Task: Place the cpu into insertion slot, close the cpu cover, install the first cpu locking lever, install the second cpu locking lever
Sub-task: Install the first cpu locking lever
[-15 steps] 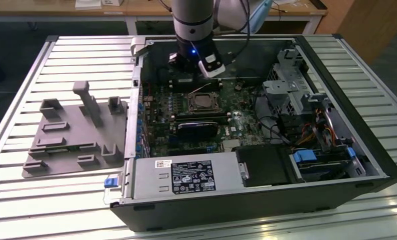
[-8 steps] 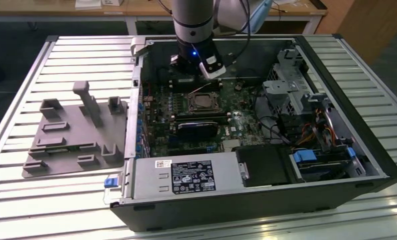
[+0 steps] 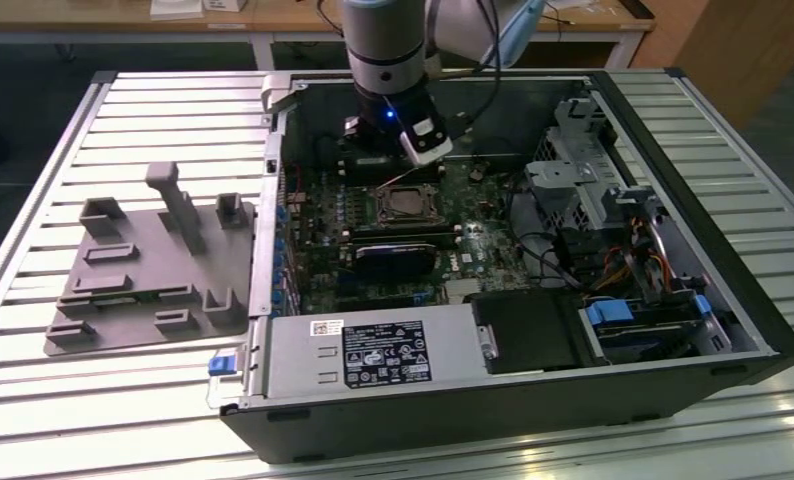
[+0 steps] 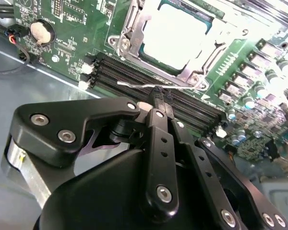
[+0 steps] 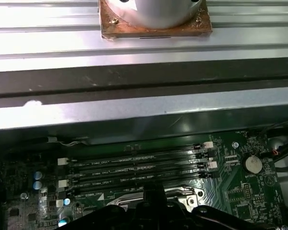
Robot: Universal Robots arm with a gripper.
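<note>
Over the memory slots, the gripper hangs with fingers drawn together at the wire lever — pinching or pushing it, I cannot tell. Cpu lies in its slot under the lowered cover — hence, I judge, this latching approach.

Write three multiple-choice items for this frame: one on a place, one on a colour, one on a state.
1. Where does the grey fixture plate lie relative to the computer case?
A. inside it
B. at the exterior view's left of it
C. at the exterior view's right of it

2. What colour is the motherboard?
A. blue
B. red
C. green

3. How does the cpu cover stand?
A. down around the cpu
B. upright
C. taken off

Answers: 1 B, the plate rests on the slatted table beside the case. 2 C, both wrist views show a green board. 3 A, the frame lies flat around the chip in the second wrist view.
</note>
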